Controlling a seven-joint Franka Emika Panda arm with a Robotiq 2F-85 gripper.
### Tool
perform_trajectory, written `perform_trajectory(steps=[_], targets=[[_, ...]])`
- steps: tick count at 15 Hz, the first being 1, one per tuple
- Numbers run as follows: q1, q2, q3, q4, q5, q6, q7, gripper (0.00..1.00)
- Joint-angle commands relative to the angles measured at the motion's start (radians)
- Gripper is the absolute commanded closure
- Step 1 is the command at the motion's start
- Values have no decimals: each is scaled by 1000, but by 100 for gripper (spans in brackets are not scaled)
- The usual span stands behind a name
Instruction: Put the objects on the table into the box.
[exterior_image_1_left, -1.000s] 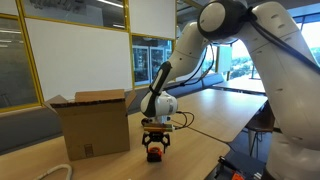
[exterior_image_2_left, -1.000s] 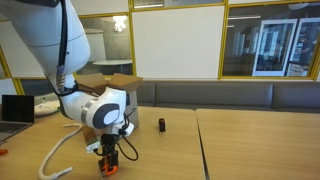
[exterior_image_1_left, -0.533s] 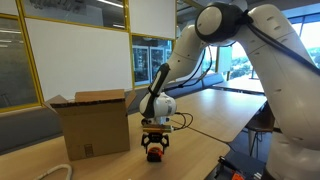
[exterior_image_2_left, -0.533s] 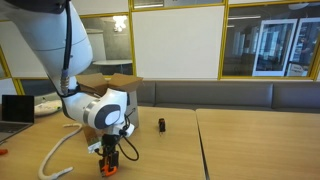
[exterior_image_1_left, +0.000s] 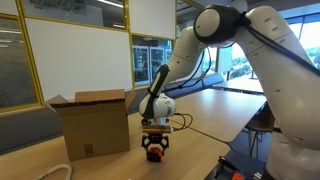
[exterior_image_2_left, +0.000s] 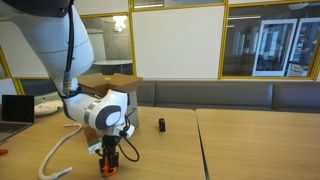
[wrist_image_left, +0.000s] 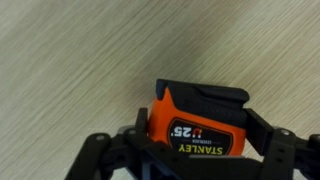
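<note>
An orange-and-black tape measure (wrist_image_left: 200, 122) lies on the pale wooden table (exterior_image_1_left: 215, 108). My gripper (wrist_image_left: 198, 130) hangs straight down over it, and its dark fingers (wrist_image_left: 142, 128) straddle the case very close to both sides. I cannot tell whether the pads touch it, and the tape measure still rests on the tabletop. In both exterior views the gripper (exterior_image_1_left: 154, 147) (exterior_image_2_left: 108, 158) stands low over the tape measure (exterior_image_1_left: 153, 154) (exterior_image_2_left: 108, 166). The brown cardboard box (exterior_image_1_left: 90, 125) (exterior_image_2_left: 110, 84) stands just behind with its flaps up. A small dark object (exterior_image_2_left: 161, 124) sits further along the table. A white cord (exterior_image_2_left: 55, 160) loops beside the gripper.
A laptop (exterior_image_2_left: 14, 108) sits on the table (exterior_image_2_left: 255, 140) beyond the cord. The arm's large white links (exterior_image_1_left: 270, 70) rise at the table's near side. Glass partitions and a bench seat line the room behind.
</note>
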Motion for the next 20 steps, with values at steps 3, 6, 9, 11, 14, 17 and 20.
perform_trajectory(steps=[3, 6, 9, 11, 14, 17, 20], targets=[[3, -15, -10, 13, 9, -26, -20, 33], [25, -102, -44, -41, -25, -19, 13, 33], [58, -218, -96, -102, -91, -10, 57, 33], [79, -300, -132, -129, -166, -15, 104, 33], [110, -423, -176, -149, -371, -33, 238, 33], [96, -547, -158, -138, -623, -88, 398, 33], [54, -657, -81, -97, -773, -193, 488, 33]])
